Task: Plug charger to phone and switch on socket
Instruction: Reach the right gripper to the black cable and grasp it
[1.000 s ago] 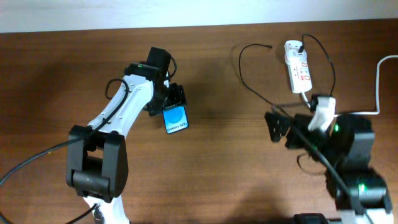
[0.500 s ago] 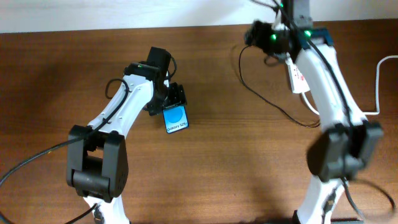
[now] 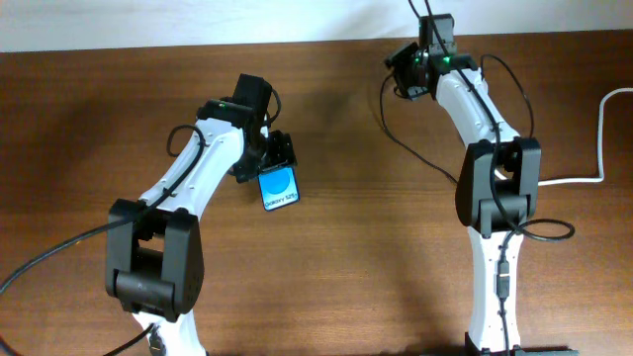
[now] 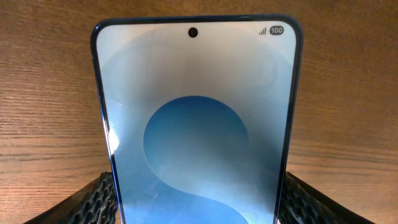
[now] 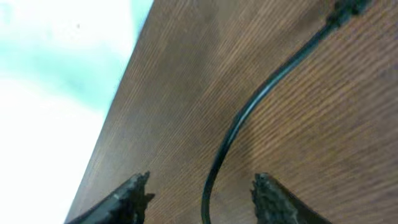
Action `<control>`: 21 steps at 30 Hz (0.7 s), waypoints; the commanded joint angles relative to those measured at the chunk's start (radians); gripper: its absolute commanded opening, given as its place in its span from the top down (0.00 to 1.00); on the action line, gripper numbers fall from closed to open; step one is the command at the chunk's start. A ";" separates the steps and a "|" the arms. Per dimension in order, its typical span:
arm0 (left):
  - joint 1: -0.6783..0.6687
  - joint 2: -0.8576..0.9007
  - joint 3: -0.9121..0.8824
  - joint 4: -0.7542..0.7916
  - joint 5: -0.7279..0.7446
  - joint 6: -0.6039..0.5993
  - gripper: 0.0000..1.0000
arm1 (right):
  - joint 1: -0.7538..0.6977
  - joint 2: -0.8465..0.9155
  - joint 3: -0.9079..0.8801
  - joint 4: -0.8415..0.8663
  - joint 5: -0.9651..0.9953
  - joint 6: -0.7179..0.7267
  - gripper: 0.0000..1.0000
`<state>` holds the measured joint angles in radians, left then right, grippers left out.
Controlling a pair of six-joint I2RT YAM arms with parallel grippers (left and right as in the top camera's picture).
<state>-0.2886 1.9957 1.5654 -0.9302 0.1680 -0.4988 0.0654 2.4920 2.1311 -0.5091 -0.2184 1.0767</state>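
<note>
Left gripper (image 3: 276,160) first: it's clamped across the middle of the flat rectangular smartphone with the blue screen and dark edge (image 3: 280,188). My left wrist camera has the phone (image 4: 196,124) filling the view, a black textured finger (image 4: 93,202) pressed against each long side. The camera hole and the battery mark "100" sit at one end. From overhead the screen faces up, dark "Galaxy S25" lettering along the end away from the gripper. It sits over the left-centre of the brown wooden surface (image 3: 346,267); whether it rests there or hangs just above, I cannot tell.

Over to my right gripper (image 3: 403,73), stretched out to the far edge of the surface, jaws about half open and closing. In the right wrist view the long thin black charger cable (image 5: 249,106) runs up between the two fingertips (image 5: 134,196), lying on the wood, its small plug tip (image 5: 345,9) further along. Whether the fingers touch it, I cannot tell. Overhead, the cable (image 3: 384,107) curves from the gripper towards the near right. A thick white cord (image 3: 601,138) runs along the right edge. The white power strip I cannot pick out.
</note>
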 commanded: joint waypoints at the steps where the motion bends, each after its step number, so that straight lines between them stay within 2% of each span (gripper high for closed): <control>1: 0.003 -0.003 0.022 0.006 -0.004 -0.012 1.00 | -0.020 0.032 0.028 0.013 0.001 -0.011 0.65; 9: 0.003 -0.004 0.022 0.021 -0.004 -0.012 1.00 | -0.020 0.090 0.028 0.099 -0.008 -0.021 0.64; 10: 0.003 -0.003 0.022 0.021 -0.004 -0.012 1.00 | -0.020 0.093 0.028 0.103 -0.014 -0.021 0.71; 12: 0.003 -0.004 0.022 0.021 -0.004 -0.013 1.00 | -0.022 0.093 0.029 0.108 -0.065 -0.026 0.96; 13: 0.003 -0.003 0.022 0.021 -0.003 -0.013 1.00 | -0.028 0.093 0.033 0.107 -0.108 -0.040 0.96; 15: 0.003 -0.003 0.022 0.021 -0.003 -0.013 1.00 | -0.039 0.093 0.052 0.077 -0.183 -0.126 0.96; 19: 0.003 -0.003 0.022 0.041 -0.004 -0.013 1.00 | -0.052 0.039 0.126 -0.157 -0.198 -0.378 0.96; 21: 0.003 -0.003 0.022 0.056 -0.003 -0.032 1.00 | -0.051 -0.023 0.196 -0.357 -0.198 -0.608 0.96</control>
<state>-0.2886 1.9957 1.5654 -0.8894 0.1680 -0.4995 0.0193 2.5717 2.2452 -0.7410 -0.3977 0.7467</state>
